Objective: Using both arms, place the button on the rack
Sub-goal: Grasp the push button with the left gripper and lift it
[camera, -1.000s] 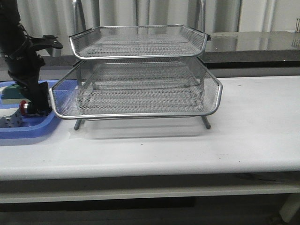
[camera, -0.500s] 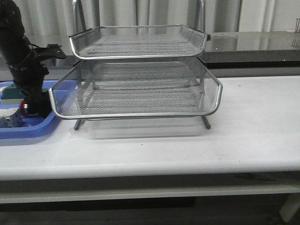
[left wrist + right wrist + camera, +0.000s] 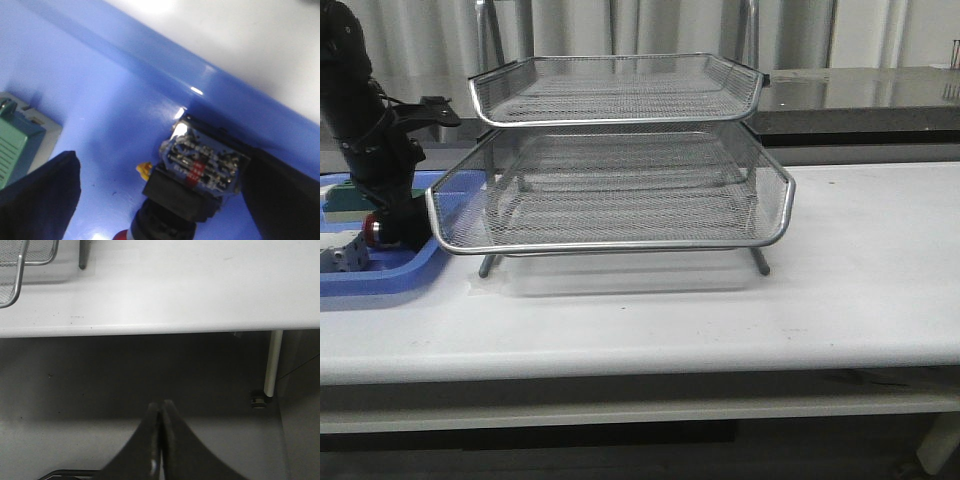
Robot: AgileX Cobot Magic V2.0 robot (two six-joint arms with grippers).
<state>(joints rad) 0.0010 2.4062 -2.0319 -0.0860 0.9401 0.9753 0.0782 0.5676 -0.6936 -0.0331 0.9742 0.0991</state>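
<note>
The small red-capped push-button with black body and clear-and-silver rear block (image 3: pixel 197 175) lies in the blue plastic tray (image 3: pixel 380 270), left of the silver wire-mesh rack (image 3: pixel 620 170). The left gripper (image 3: pixel 165 200) straddles it, fingers spread: pickup stage; closing comes next. The right gripper (image 3: pixel 160 425) hangs closed, empty, in front of the white table (image 3: pixel 720 310). Grey curtains hang behind the rack.

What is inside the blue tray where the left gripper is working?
The blue tray holds the button, between the left gripper's open fingers, and a green block. The gripper covers part of the tray floor.
</note>
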